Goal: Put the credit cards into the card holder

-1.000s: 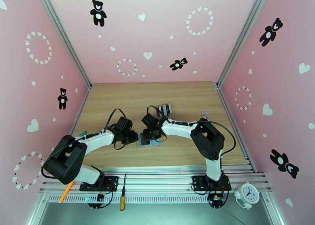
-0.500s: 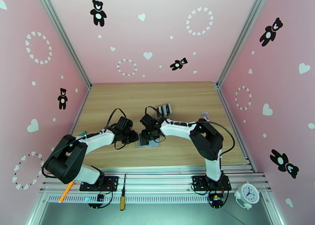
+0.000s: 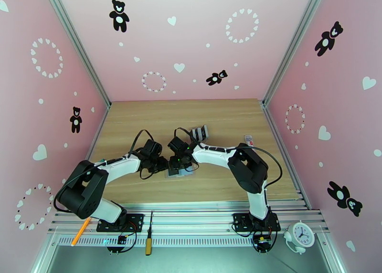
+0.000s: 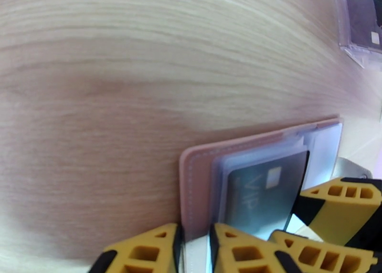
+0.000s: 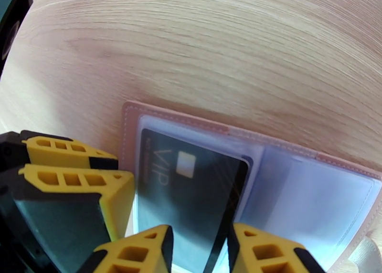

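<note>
Both my arms have shifted since a second ago: the left elbow has swung inward and the right wrist has crept toward it, so the two heads crowd closer. Nearest me, my left gripper (image 4: 193, 233) is pressed together on the pink cover edge of the card holder (image 4: 196, 173), which lies open on the table (image 4: 119, 78). My right gripper (image 5: 200, 238) stands partly spread at the near edge of a dark credit card (image 5: 191, 188) (VIP lettering, small pale chip) lying at the holder's clear sleeves. Whether those fingers clamp it I cannot tell. Farther off stands a clear rack (image 4: 358, 26).
</note>
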